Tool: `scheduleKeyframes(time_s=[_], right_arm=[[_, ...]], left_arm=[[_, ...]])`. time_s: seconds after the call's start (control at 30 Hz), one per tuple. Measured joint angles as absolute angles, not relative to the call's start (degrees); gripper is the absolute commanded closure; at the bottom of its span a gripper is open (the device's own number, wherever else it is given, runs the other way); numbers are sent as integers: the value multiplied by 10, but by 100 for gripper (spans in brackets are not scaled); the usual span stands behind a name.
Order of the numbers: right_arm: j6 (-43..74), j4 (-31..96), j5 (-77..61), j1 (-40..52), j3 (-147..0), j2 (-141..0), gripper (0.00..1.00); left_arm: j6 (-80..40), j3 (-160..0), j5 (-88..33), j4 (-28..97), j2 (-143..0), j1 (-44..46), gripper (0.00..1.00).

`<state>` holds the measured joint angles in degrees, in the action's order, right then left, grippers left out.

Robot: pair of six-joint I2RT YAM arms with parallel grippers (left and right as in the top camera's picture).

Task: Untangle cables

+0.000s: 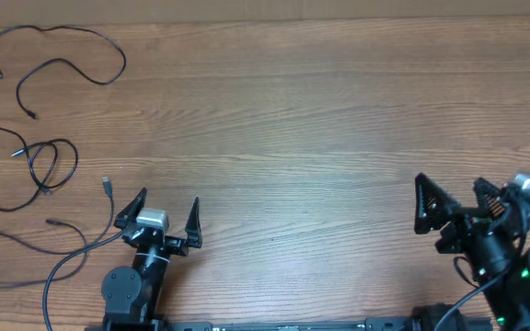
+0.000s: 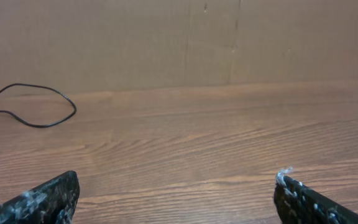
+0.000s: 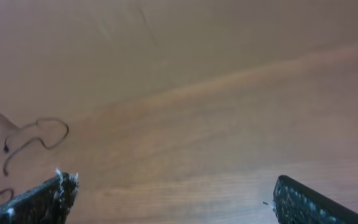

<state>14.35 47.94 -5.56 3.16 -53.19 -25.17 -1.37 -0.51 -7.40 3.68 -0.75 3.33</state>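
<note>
Three thin black cables lie apart on the left of the wooden table. One cable (image 1: pixel 72 51) curves at the far left; part of it shows in the left wrist view (image 2: pixel 48 106) and in the right wrist view (image 3: pixel 39 137). A second cable (image 1: pixel 26 165) loops on itself below it. A third cable (image 1: pixel 76 253) with a silver plug runs by the front left edge. My left gripper (image 1: pixel 162 213) is open and empty, just right of the third cable. My right gripper (image 1: pixel 454 198) is open and empty at the front right, far from the cables.
The wooden table (image 1: pixel 293 129) stretches between the two arms. A brown wall (image 2: pixel 166 37) stands behind the table's far edge. The arm bases sit at the front edge.
</note>
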Motion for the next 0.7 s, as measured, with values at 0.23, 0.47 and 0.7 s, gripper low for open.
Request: scheduleKeyframes(time_s=[0.23, 0.47, 0.7], right_arm=[[134, 352, -61, 53, -323, -107, 0], [134, 220, -69, 53, -172, -12, 0], [134, 111, -73, 61, -76, -7, 0]], left_arm=[[-14, -5, -74, 37, -8, 33, 1], [-14, -5, -74, 37, -8, 33, 0], [-14, -5, -74, 37, -8, 33, 0]])
